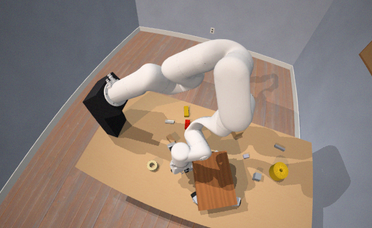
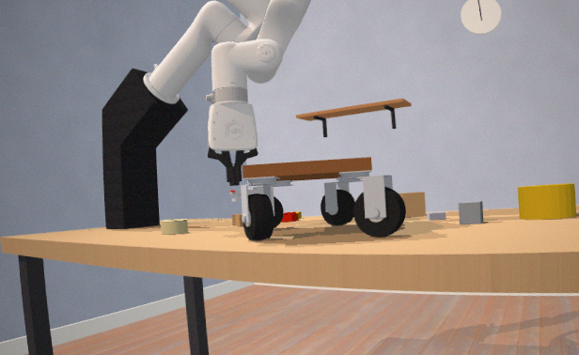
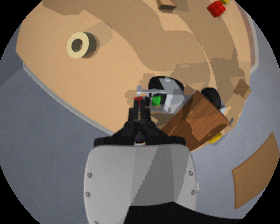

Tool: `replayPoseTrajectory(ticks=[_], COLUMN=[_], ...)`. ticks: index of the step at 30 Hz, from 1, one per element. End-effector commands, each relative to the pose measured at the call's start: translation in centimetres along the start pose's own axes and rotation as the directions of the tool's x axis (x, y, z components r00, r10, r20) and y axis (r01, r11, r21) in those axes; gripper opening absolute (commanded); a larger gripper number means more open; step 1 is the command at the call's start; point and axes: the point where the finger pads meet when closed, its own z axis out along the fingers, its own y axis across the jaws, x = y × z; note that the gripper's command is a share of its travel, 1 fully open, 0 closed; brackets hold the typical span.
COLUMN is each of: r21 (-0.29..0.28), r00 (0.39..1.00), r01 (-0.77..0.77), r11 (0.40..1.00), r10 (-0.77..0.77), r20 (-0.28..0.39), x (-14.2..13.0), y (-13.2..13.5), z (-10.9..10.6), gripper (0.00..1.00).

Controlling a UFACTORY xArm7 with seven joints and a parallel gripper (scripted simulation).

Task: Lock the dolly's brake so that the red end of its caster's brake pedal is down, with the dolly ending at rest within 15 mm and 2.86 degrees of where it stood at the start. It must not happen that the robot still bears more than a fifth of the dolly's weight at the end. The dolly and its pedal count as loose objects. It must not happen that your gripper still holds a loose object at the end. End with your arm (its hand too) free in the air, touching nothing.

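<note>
The dolly (image 1: pixel 214 178) (image 2: pixel 307 169) (image 3: pixel 197 119) has a brown wooden deck on several black casters and stands on the table (image 1: pixel 119 160) (image 2: pixel 303 263). Its brake pedal (image 2: pixel 232 193) (image 3: pixel 153 100) sticks out from the caster at the dolly's far-left corner. The small red end is on the outside, and a green patch shows in the wrist view. My gripper (image 1: pixel 182 170) (image 2: pixel 233 180) (image 3: pixel 139 106) is shut and empty. It points straight down beside the deck's corner, with its fingertips just above the pedal's red end. I cannot tell whether they touch it.
A cream tape roll (image 1: pixel 152 163) (image 2: pixel 174 226) (image 3: pixel 80 44) lies left of the gripper. A yellow cylinder (image 1: pixel 278 171) (image 2: pixel 546 201), a grey cube (image 1: pixel 256 177) (image 2: pixel 470 212), a red block (image 1: pixel 187 123) (image 3: pixel 216 7) and a yellow block (image 1: pixel 186 111) are scattered around. The black arm pedestal (image 1: pixel 105 111) (image 2: pixel 129 160) stands at the left.
</note>
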Motion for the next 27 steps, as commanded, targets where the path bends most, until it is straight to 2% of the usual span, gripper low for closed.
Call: replayPoseTrajectory(ticks=[1,27], r21=[0.002,0.002], r00=[1.0,1.0], r01=[0.001,0.001], r11=[1.0,1.0], r10=[-0.001,-0.001], r20=[0.004,0.004], x=[-0.1,-0.1], y=[-0.07,-0.08], z=[0.41,0.88], gripper=[0.0,0.0])
